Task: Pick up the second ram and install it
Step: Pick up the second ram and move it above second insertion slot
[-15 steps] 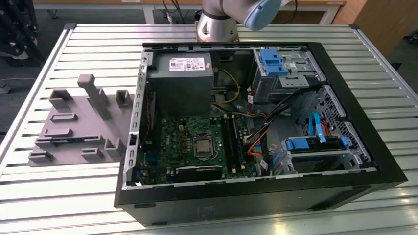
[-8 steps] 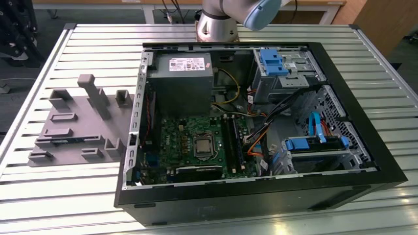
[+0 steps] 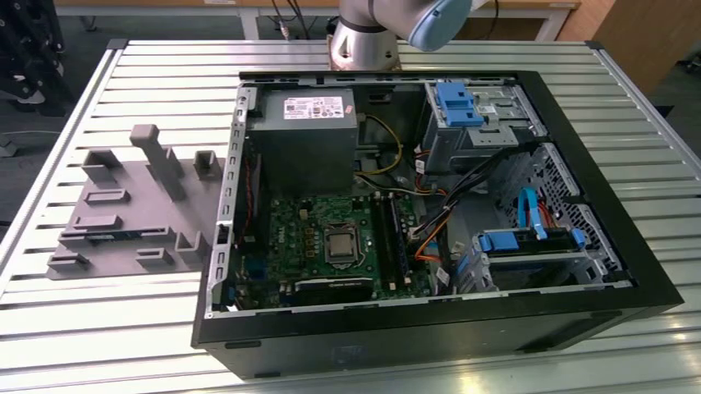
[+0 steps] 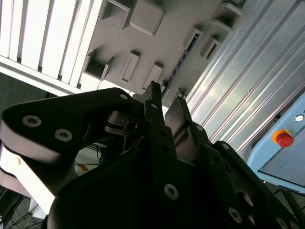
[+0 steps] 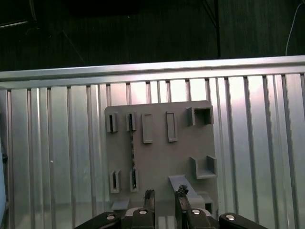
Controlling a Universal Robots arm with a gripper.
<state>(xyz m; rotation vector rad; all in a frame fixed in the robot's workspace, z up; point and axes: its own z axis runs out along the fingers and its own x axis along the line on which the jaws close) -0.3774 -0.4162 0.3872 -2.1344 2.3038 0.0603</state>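
The second ram [image 3: 112,236] is a thin blue stick standing on edge in a slot of the grey holder tray [image 3: 131,185], to the exterior view's left of the open computer case [image 3: 438,328]. In the first wrist view the ram [image 5: 132,150] runs as a narrow strip between two slot posts of the tray [image 5: 162,157]. My gripper [image 5: 165,194] hangs well above the tray, its fingers apart and nothing between them. In the second wrist view the gripper [image 4: 166,102] points toward the tray [image 4: 143,43], where the ram's edge [image 4: 183,59] shows.
The case lies open on the slatted metal table [image 3: 143,74], with the green motherboard [image 3: 318,238], grey power supply [image 3: 301,139], blue drive brackets [image 3: 455,103] and loose cables [image 3: 438,230]. Upright posts [image 3: 164,160] rise from the tray. A red button [image 4: 284,139] sits beyond the table.
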